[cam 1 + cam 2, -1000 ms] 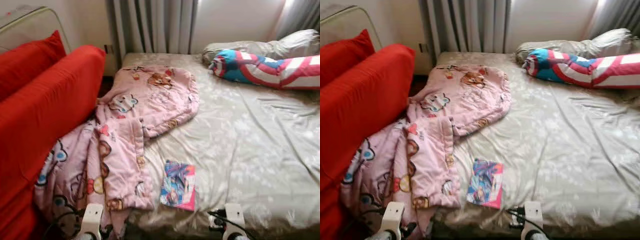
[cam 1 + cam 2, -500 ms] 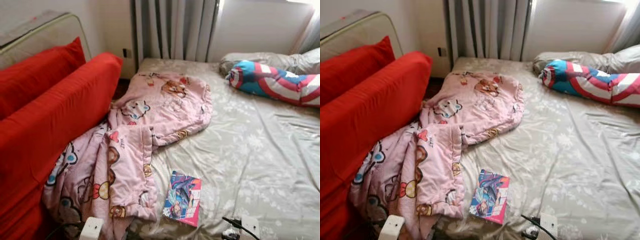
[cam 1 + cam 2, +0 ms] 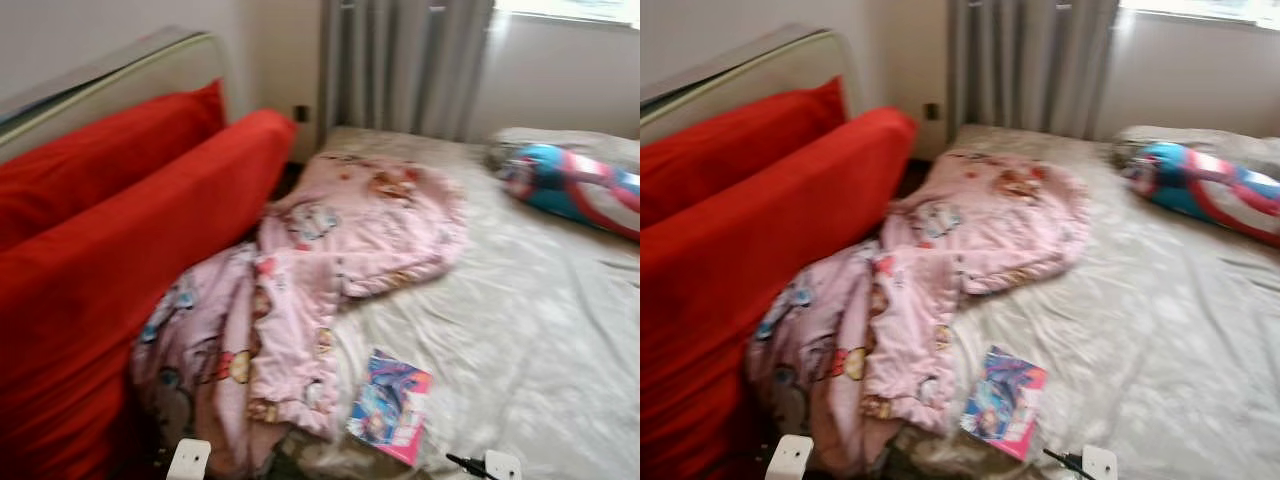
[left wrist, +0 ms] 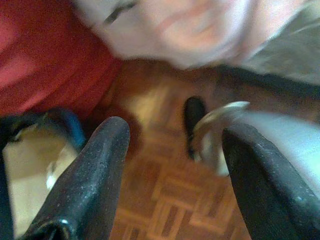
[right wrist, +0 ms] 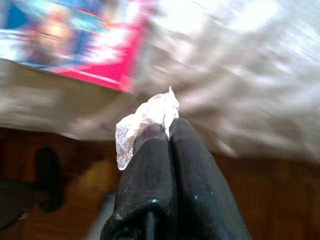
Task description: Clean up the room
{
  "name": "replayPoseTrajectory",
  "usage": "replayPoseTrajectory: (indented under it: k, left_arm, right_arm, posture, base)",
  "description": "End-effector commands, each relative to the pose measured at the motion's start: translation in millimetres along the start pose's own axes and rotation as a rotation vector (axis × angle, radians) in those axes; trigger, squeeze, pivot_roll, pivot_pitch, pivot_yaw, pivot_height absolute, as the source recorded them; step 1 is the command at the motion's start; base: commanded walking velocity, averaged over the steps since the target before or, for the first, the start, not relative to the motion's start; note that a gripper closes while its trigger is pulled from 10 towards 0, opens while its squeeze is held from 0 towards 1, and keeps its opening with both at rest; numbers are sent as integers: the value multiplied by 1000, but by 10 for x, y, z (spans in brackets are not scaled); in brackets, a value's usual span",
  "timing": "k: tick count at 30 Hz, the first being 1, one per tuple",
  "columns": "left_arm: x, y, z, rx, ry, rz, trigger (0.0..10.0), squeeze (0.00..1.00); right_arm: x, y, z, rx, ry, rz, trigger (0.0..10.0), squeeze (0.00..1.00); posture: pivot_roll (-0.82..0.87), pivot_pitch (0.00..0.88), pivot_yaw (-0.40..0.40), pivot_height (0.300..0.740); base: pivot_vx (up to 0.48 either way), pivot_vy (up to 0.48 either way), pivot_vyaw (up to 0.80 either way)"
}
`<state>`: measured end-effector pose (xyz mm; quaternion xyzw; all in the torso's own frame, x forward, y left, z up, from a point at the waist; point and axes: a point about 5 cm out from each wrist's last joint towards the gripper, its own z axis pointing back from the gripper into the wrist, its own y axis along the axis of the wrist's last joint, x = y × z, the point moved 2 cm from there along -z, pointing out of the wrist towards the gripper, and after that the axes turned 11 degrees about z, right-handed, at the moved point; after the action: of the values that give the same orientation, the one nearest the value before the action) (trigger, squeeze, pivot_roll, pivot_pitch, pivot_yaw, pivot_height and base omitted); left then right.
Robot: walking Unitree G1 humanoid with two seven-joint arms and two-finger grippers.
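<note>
Crumpled scrap pinched at the bed's foot

The right gripper clamps a thin, translucent white wrapper, wrinkled, beside a glossy magazine on the satiny bed sheet. The left gripper hangs spread above parquet.

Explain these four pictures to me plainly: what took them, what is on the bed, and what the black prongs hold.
A walking humanoid robot took them. The two wide pictures come from a stereo camera on its head, looking down at a bed. On the bed lie a pink cartoon blanket that spills over the edge, a colourful book near the foot, and a blue, red and white pillow. Red cushions stand on the robot's left.

The other two pictures come from cameras on its wrists. The black prongs are its two-fingered grippers. The left gripper is open and empty above the wooden floor. The right gripper is shut, pinching a crumpled white scrap, near the book.
</note>
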<state>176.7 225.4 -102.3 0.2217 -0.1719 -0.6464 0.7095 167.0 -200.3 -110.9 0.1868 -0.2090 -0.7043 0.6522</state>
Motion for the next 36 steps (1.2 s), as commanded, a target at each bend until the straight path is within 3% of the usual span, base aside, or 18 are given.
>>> replayPoseTrajectory:
  k: [1,14,31,33,36]
  left_arm:
    - [18,-65,3,-32,1,-46,10000,0]
    - [73,-42,-4,-26,-23,-96,10000,0]
    - [80,-59,-2,-28,-25,-81,10000,0]
    - [68,-35,-4,-19,-22,-31,10000,0]
    - [54,-8,-6,-9,-18,-18,10000,0]
  right_arm:
    - [18,-63,14,-16,2,6,10000,0]
    - [22,-91,22,-19,10,55,10000,0]
    - [-23,-98,17,-23,10,66,10000,0]
    - [-58,-86,12,-20,15,72,10000,0]
    - [-62,-59,6,-11,10,60,10000,0]
  posture:
    - [-13,0,-23,740]
    - [1,0,-41,740]
    - [5,0,-46,740]
    - [7,0,-45,740]
    - [6,0,-40,740]
  base:
    - [0,0,800]
    - [0,0,800]
    - [0,0,800]
    - [0,0,800]
    - [0,0,800]
